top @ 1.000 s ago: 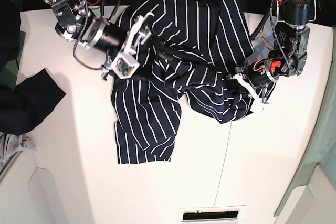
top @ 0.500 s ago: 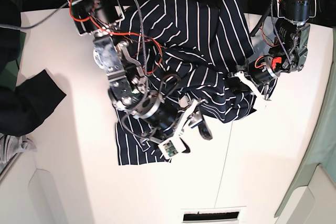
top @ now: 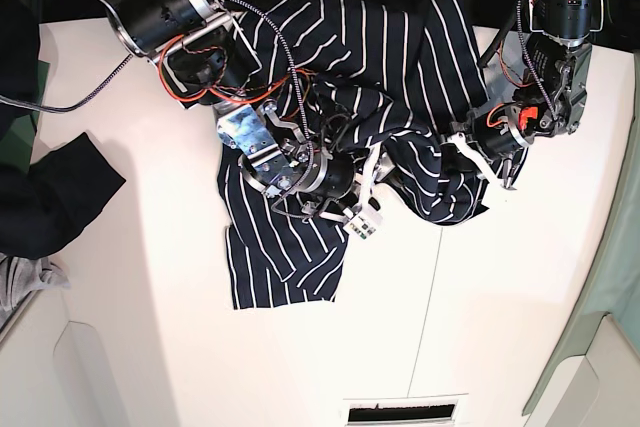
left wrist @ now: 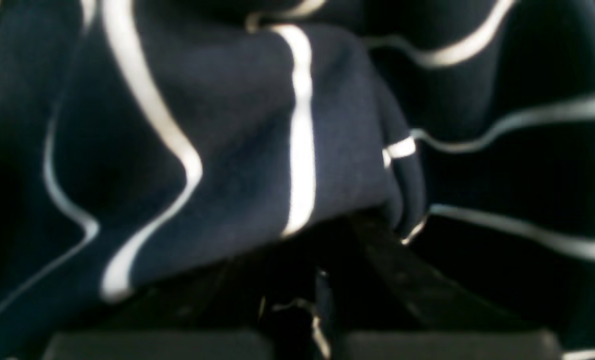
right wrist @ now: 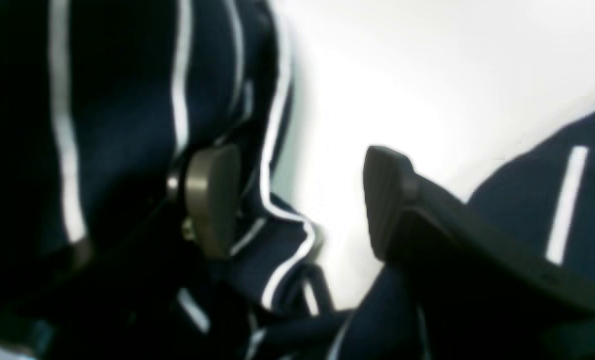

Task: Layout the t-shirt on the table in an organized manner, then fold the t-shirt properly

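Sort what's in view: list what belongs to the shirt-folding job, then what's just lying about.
Part of the job:
- dark navy fabric t-shirt with thin white stripes, still crumpled
- large flat white table
- left hand, shut on the shirt's fabric
- right hand, open at a fold

Lying about:
- plain dark unstriped garment at the table's edge
- grey cloth below it

Bunched striped t-shirt (left wrist: pixel 257 150) fills the view.

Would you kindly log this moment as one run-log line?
phase: layout | t-shirt: bunched on table | left gripper: shut on t-shirt | right gripper: open at shirt edge
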Available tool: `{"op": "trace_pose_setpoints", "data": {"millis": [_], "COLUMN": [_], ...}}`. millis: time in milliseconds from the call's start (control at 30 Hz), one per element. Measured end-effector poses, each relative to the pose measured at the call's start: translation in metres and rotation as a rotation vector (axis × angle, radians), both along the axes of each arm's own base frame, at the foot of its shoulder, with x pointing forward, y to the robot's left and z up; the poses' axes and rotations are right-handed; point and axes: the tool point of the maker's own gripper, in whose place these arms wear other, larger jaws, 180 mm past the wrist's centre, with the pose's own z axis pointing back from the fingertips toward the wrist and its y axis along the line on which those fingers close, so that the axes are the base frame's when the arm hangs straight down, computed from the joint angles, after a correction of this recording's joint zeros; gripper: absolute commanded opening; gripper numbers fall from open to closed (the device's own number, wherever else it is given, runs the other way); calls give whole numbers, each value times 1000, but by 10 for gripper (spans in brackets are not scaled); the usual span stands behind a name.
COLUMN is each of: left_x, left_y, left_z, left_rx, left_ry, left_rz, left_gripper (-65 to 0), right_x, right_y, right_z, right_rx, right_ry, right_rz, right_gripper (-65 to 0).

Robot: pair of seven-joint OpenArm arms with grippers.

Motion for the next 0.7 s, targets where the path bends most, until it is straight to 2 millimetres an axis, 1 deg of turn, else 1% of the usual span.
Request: {"op": "trace_pose_setpoints", "data": {"millis": [33,67,100,233,267,300,333,367,467,500,533,600,700], "left_x": [0,0,0,0,0,0,0,0,0,1,1,2,-3], "left_y": [0,0,0,0,0,0,0,0,0,1,2,8,24], "left_z": [0,0,0,0,0,0,0,0,0,2,3,6,9], "left_rx": [0,0,0,-1,-1,-1,0,0,-5,-10,-17,-19,15], "left_ry": [0,0,0,0,0,0,1,1,0,-2,-2,1,13], "left_rz": [0,0,0,1,1,0,0,0,2,7,11,16,0], "left_gripper": [-650,-650,-650,-650,-650,-650,-650,-650,-650,-650,-650,-650,-650], "right_x": [0,0,0,3,3,4,4,5,6,8,13,28,67], "right_y": [-1,-2,-3,-1,0,0,0,-1,-3,-3,-3,0,2], "right_z": [-1,-1,-1,3,5,6,7,6,4,6,12,31,79], "right_rx": [0,-2,-3,2,4,6,6,-9,-72,-92,-100,-92,-80], "right_ry": [1,1,0,-13,-17,-21,-24,-35,-78,-113,-147,-221,-354], "right_rz": [-1,-2,-3,-1,0,0,2,11,54,74,87,89,63], "right_gripper": [-438,-482,-499,-500,-522,-572,-635,-650,-650,-650,-650,-650,-650]}}
